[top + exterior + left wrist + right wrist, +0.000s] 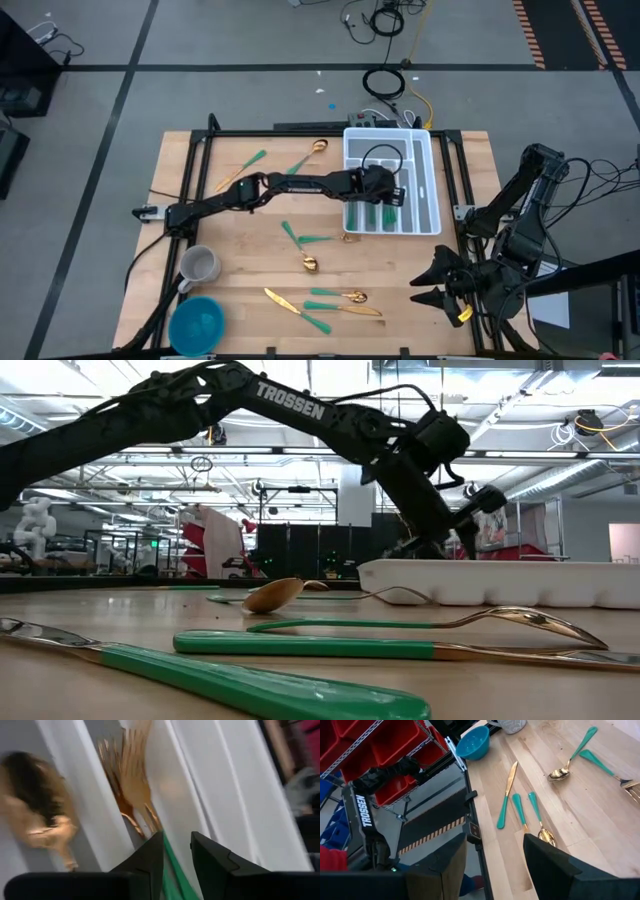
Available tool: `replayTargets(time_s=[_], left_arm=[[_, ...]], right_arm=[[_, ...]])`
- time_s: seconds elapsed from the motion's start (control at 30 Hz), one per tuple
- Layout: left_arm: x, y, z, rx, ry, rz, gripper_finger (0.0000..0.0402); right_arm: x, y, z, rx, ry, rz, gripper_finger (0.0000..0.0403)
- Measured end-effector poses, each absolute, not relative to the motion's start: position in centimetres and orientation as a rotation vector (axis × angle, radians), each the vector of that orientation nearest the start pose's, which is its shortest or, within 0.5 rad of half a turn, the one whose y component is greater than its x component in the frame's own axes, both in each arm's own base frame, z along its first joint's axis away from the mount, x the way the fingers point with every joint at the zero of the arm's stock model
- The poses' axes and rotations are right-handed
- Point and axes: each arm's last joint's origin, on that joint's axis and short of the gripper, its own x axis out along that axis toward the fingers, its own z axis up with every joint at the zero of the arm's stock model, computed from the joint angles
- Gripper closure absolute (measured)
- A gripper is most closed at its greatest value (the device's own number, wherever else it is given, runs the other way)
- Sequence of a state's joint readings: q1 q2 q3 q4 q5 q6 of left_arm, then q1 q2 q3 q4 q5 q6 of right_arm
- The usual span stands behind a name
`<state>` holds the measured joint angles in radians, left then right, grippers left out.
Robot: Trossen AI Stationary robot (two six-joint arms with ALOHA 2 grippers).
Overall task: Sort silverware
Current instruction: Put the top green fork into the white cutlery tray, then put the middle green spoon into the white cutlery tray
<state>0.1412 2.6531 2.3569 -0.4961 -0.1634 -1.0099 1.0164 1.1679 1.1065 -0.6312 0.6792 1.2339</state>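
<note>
Left hand (pixel 393 193) hovering over white tray (pixel 425 150), fingers slightly parted around green handle of fork (pixel 131 767) lying in a compartment; likely mid-release, forks grouped together there. Arm stretched long across counter (pixel 240 262), wrist pitched down into tray. Right hand (pixel 428 283) parked off counter's near right corner, half open, empty. Remaining silverware (pixel 322 301) scattered left of tray.

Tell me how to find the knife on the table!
Start at the blue bowl in the table's front left corner and go right along the front edge. The first piece you reach is the knife, with its gold blade pointing back toward the bowl. The spoon beside it has a rounded head; the knife's is flat.
</note>
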Motion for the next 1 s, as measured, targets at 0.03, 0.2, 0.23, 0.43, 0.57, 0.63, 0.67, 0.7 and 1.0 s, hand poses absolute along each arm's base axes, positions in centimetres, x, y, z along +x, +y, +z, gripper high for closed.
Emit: replayTargets(time_s=[0.03,0.2,0.23,0.43,0.57,0.63,0.67,0.7,1.0], left_arm=[[56.4,8.6,14.6,-0.928,0.587,0.681,0.0297],[56.1,9.2,15.3,-0.875,0.594,0.701,0.0299],[56.0,9.2,15.3,-0.872,0.603,0.704,0.0299],[55.5,9.1,15.3,-0.863,0.659,0.73,0.03],[55.5,9.0,15.5,-0.859,0.655,0.73,0.03],[55.5,9.0,15.6,-0.861,0.65,0.729,0.03],[55.4,9.0,15.9,-0.862,0.646,0.726,0.03],[55.4,9.0,16.1,-0.86,0.645,0.727,0.03],[53.6,10.0,23.1,-0.741,0.583,0.685,0.03]], right_arm=[[13.9,19.0,33.4,0.68,0.566,-0.003,0.0213],[13.9,18.9,33.4,0.669,0.561,-0.003,0.0213],[13.9,18.9,33.4,0.665,0.56,-0.002,0.0213],[13.9,19.0,33.4,0.668,0.555,-0.001,0.0213],[13.9,19.0,33.5,0.671,0.548,-0.001,0.0213],[14.0,19.0,33.5,0.674,0.535,-0.006,0.0213],[14.0,19.0,33.5,0.674,0.533,-0.007,0.0213],[14.0,19.0,33.6,0.673,0.532,-0.006,0.0213],[14.0,18.9,33.5,0.631,0.518,-0.021,0.0213]])
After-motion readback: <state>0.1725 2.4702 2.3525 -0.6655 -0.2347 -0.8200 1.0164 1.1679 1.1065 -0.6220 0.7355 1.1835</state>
